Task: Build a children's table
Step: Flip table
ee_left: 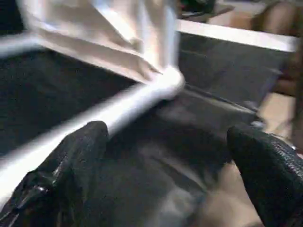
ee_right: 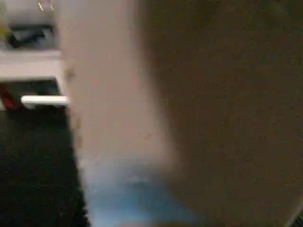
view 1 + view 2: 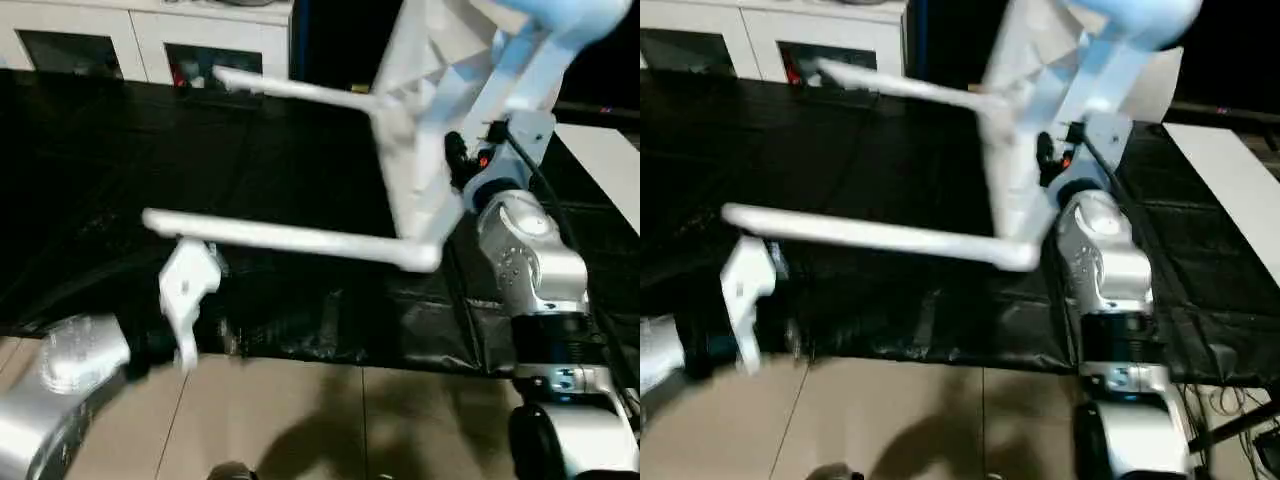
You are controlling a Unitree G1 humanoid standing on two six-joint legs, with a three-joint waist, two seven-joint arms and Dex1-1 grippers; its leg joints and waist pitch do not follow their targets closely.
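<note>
At lower left of the head view the left gripper [image 3: 187, 290] hangs just under the nearer leg [image 3: 290, 238], its black fingers [image 1: 71, 161] spread wide with nothing between them. The children's table [image 3: 425, 130] is tipped on edge at upper centre above the black work surface [image 3: 120, 150], two legs reaching left. At right the right gripper [image 3: 470, 155] sits against the tabletop; whether it clamps the top I cannot tell. The step looks like steadying the table: bring the left fingers squarely around the nearer leg before closing.
</note>
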